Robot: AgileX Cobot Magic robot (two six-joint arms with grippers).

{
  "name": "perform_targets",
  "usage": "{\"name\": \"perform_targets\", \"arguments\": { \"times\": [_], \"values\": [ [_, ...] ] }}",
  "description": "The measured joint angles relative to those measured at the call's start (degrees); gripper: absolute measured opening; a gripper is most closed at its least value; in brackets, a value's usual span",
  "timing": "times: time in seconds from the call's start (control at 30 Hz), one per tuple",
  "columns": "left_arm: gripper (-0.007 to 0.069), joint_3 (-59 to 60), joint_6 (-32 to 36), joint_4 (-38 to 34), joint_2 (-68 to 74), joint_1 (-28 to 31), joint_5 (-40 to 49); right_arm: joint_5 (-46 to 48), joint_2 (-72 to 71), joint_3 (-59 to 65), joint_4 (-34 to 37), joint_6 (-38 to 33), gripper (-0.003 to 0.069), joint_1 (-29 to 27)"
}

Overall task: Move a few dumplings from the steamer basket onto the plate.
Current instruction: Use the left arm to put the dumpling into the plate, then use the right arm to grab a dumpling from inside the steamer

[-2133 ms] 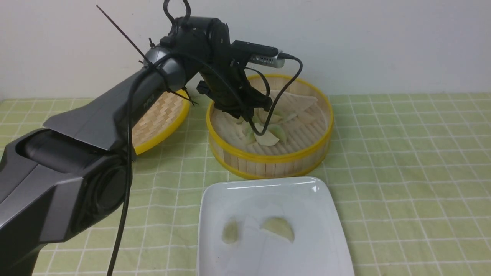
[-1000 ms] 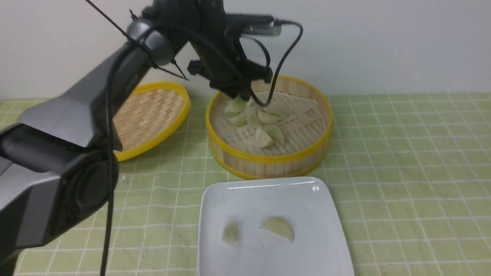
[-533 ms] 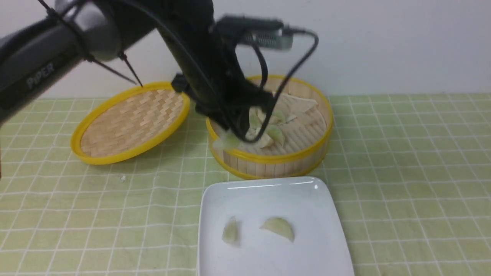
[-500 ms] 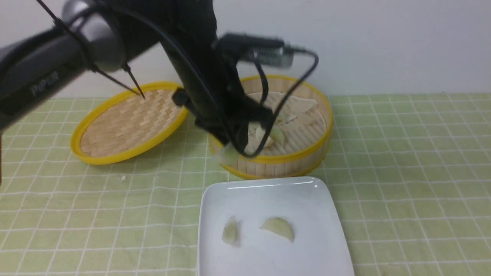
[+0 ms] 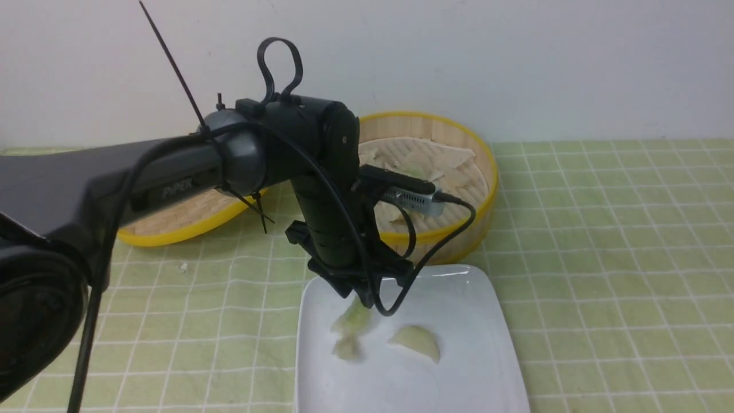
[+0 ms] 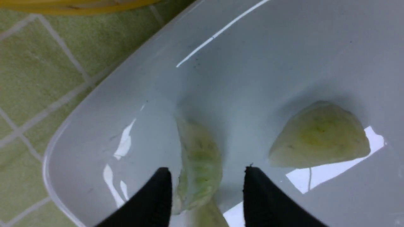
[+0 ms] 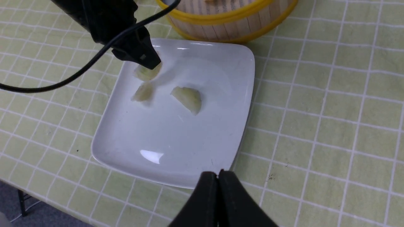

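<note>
My left gripper [image 5: 360, 299] hangs just above the far left part of the white plate [image 5: 459, 321], jaws open. A pale green dumpling [image 6: 199, 157] sits between its fingers [image 6: 159, 189], close to one and clear of the other. It lies over a second dumpling [image 5: 346, 347]; a third dumpling [image 5: 416, 341] rests to its right. The steamer basket [image 5: 459, 226] stands behind the plate, with more dumplings [image 5: 410, 171] partly hidden by the arm. My right gripper [image 7: 217, 172] is shut and empty, hovering over the plate's [image 7: 176, 142] near edge.
A shallow woven lid [image 5: 172, 223] with a yellow rim lies left of the basket, behind the left arm. A green checked cloth [image 5: 602, 258] covers the table. The wrist camera cable [image 5: 436, 252] loops down over the plate's far edge.
The left arm carried a dumpling out of the basket, toward me and down over the plate. Its jaws have opened and the dumpling now sits loose between them.
</note>
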Motion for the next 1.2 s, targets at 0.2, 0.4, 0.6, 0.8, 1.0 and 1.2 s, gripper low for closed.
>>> {"name": "perform_targets", "arguments": {
  "times": [0.2,0.4,0.6,0.8,1.0,1.2],
  "values": [
    [0.0466,-3.1,0.2,1.1,-0.4,0.0,4.0,0.2,8.4,-6.5,0.0,-2.0,-0.0014,0.0],
    [0.0116,-5.2,-2.6,8.0,-7.9,3.2,10.0,-0.2,21.0,-13.2,0.4,-4.2,-0.0013,3.3],
    [-0.0005,5.0,-4.7,9.2,-24.2,8.6,10.5,-2.0,36.0,-22.0,-4.3,-4.3,-0.0010,12.0],
    [-0.0006,21.5,-6.3,7.8,-43.9,9.1,5.6,-4.8,50.6,-32.9,-8.2,-3.6,0.0010,16.4],
    [-0.0006,32.5,-6.9,5.8,-60.4,9.1,0.7,-8.3,62.3,-42.2,-12.7,-3.1,0.0106,19.7],
    [-0.0006,38.0,-7.0,5.2,-73.9,9.1,-1.4,-10.0,74.6,-51.5,-15.7,-2.9,0.0286,22.2]
  ]
}}
